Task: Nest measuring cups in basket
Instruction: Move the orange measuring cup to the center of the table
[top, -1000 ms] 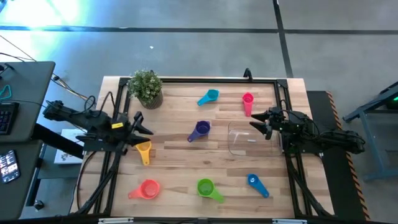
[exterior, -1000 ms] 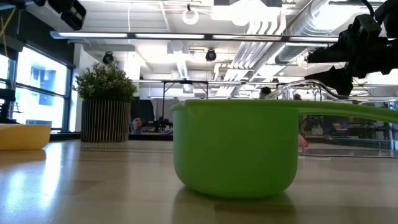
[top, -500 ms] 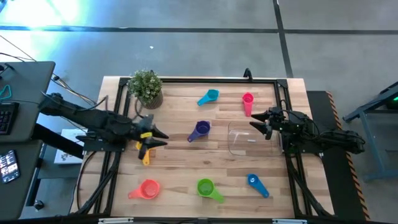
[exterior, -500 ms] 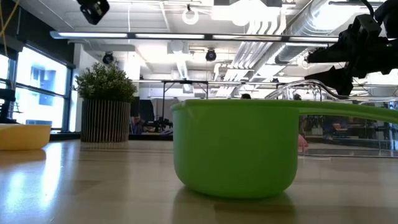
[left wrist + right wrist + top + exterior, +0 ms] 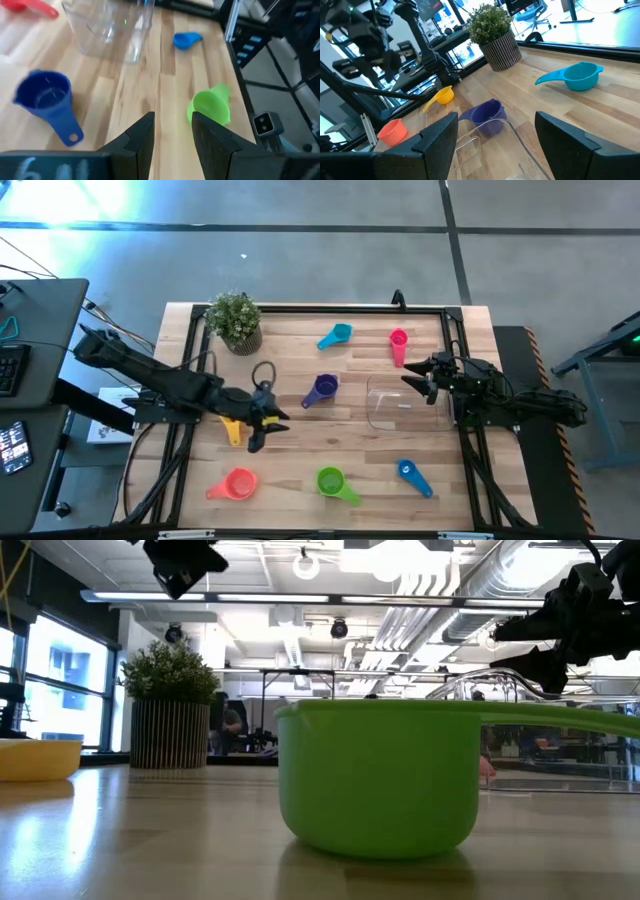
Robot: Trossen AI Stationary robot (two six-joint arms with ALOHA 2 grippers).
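Wooden slat table [image 5: 300,460] under both dark arms, black frame rails along its sides. Left arm stretched in from the left edge, left gripper [image 5: 262,422] hanging above the boards beside the yellow measuring cup [image 5: 232,426], fingers [image 5: 142,137] apart, nothing between them. Right arm waiting at the right edge, right gripper [image 5: 418,379] above the far rim of the basket [image 5: 400,405], fingers [image 5: 437,134] spread wide and empty. Clear plastic basket right of centre, no cup seen inside it. Potted green plant [image 5: 236,321] in a ribbed pot at the far left corner. Seven measuring cups scattered loose on the table, well apart from one another: purple cup [image 5: 322,389] near the middle, just left of the basket; light blue cup [image 5: 337,335] and magenta cup [image 5: 398,344] toward the far edge; salmon cup [image 5: 238,483], green cup [image 5: 334,482] and blue cup [image 5: 412,474] in a row along the near edge. Green cup bowl upright, filling the low view, handle pointing right.
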